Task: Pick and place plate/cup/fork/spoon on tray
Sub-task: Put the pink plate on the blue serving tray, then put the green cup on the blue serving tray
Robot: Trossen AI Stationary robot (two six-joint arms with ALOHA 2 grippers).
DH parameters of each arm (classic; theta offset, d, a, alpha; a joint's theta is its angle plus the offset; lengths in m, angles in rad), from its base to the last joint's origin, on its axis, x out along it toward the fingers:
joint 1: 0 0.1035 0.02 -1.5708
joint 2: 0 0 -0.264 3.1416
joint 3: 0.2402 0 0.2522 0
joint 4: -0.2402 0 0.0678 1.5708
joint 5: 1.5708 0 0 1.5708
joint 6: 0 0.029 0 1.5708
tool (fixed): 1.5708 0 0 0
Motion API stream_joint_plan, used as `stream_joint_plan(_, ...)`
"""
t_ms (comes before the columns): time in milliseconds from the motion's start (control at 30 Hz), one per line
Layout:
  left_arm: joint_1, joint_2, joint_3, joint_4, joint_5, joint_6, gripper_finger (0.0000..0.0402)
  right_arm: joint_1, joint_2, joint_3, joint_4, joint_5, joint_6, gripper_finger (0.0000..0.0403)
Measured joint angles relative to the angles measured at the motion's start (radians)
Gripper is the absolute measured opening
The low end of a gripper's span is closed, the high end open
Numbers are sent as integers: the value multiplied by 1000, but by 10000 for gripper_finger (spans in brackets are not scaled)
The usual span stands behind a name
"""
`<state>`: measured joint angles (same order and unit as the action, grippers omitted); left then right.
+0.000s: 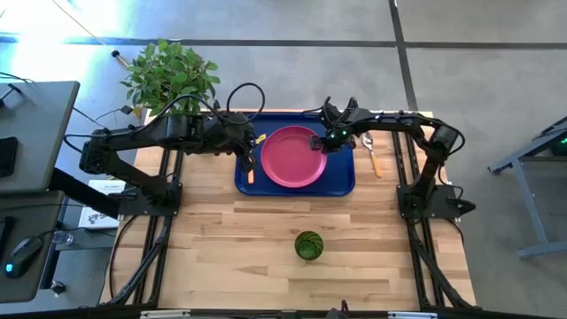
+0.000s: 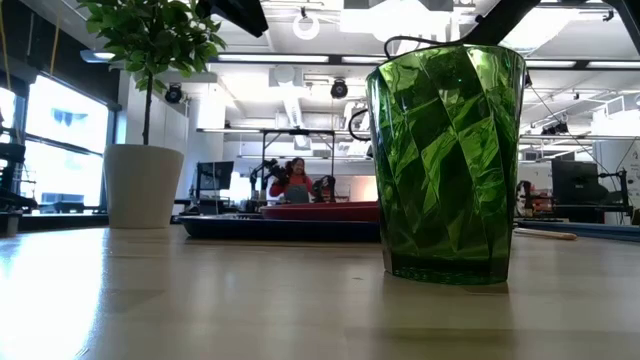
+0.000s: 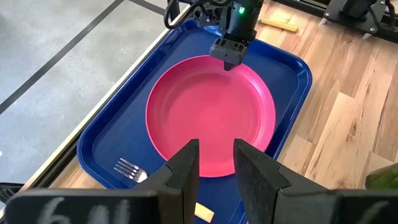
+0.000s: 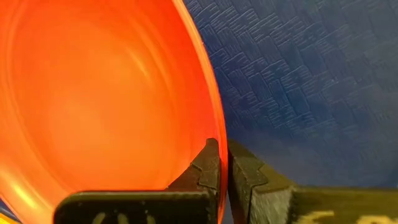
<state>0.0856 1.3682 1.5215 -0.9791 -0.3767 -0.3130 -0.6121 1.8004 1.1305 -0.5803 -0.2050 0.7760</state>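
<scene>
On the table's (image 1: 266, 239) far edge sits the tray (image 1: 341, 182), carrying the plate (image 1: 291, 158). The right gripper (image 4: 222, 168) pinches the plate's rim. The left gripper (image 3: 214, 163), slightly open, holds nothing.

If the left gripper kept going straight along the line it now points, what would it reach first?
Most likely the plate. In its wrist view the left gripper, fingers apart and holding nothing, aims at the plate's near rim on the tray. The fork lies off to one side. Depth is unclear, so this is an estimate.
</scene>
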Motion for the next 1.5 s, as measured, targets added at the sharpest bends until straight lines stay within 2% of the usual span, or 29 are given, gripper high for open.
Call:
stream_joint_plan(500,0,0,0,0,0,0,90,0,0,0,-1,6,-8,2)
stream_joint_plan(600,0,0,0,0,0,0,90,0,0,0,-3,22,-14,20)
stream_joint_plan(800,0,0,0,0,0,0,90,0,0,0,-3,46,-6,84)
stream_joint_plan(933,0,0,0,0,0,0,90,-2,-1,0,-3,40,-14,109)
stream_joint_plan(1500,0,0,0,0,2,-9,90,-29,-155,0,-16,30,-17,117)
